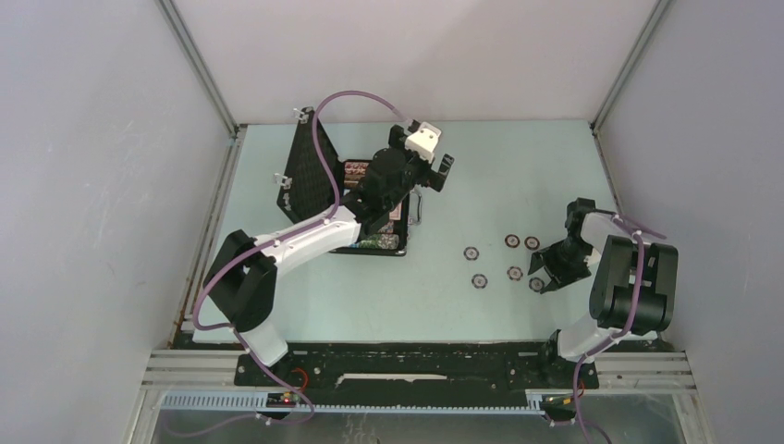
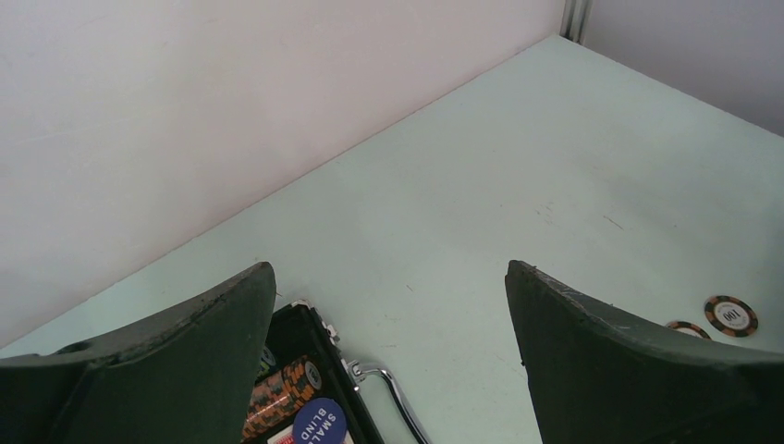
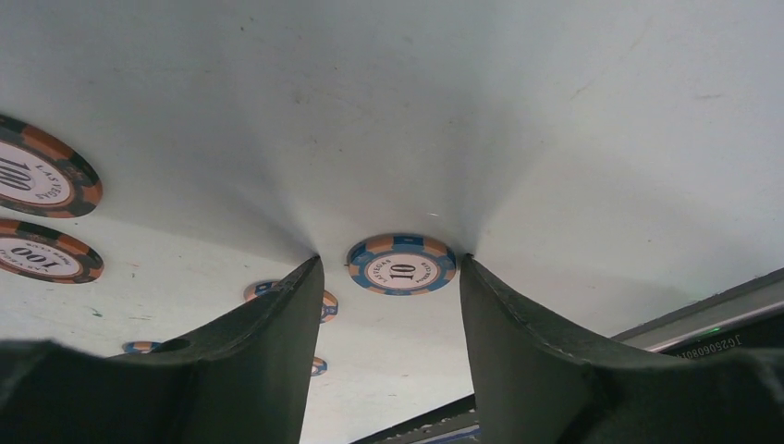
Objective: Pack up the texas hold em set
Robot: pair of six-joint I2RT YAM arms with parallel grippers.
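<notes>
Right claw point(image 3: 390, 258) partly spread, tips on the tabletop point(image 1: 518, 166), straddling the blue 10 chip point(image 3: 401, 268) with a slim gap each side. Five more loose chips point(image 1: 511, 240) lie nearby, toward the open black case point(image 1: 310, 176), whose lid is upright. Left claw point(image 2: 388, 277) is spread wide above it.

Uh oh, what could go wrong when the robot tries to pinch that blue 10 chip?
The blue 10 chip lies flat on the table, so it might slip or pop out from between the fingers of the right gripper. The 100 chips sit close by, and the arm could knock them. The left gripper hangs open near the case, so the two arms shouldn't crowd each other here.
</notes>
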